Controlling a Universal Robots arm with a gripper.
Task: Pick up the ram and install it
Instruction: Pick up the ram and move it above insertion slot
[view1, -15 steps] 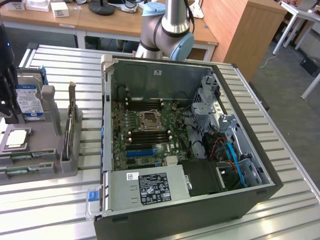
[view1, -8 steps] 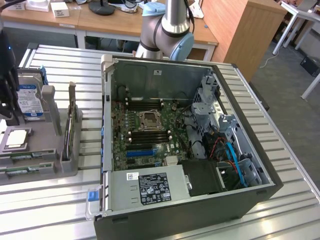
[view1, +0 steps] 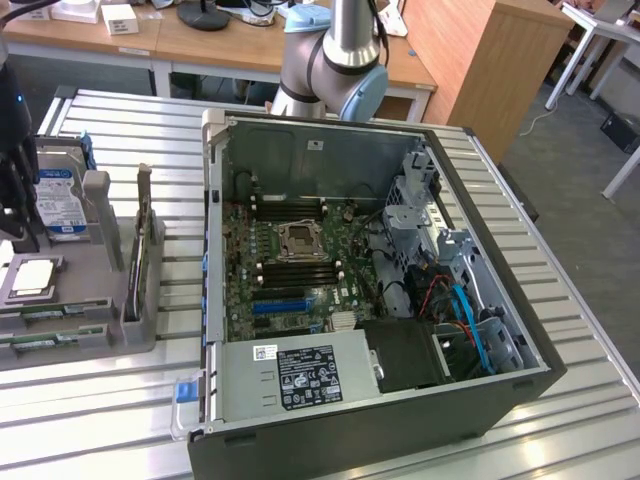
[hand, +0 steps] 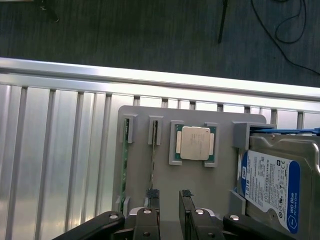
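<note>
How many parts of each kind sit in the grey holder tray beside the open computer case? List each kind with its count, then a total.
Long thin green RAM circuit-board sticks: 2
Square silver CPU chip: 1
Silver hard drive with blue-white label: 1
Upright expansion card: 1
Total: 5

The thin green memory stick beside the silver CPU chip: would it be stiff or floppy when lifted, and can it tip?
The thin green memory stick is probably stiff, being a flat circuit board. So thin, it is likely light. Standing on edge in slots of the grey plastic tray, it would likely tilt if pushed sideways.
</note>
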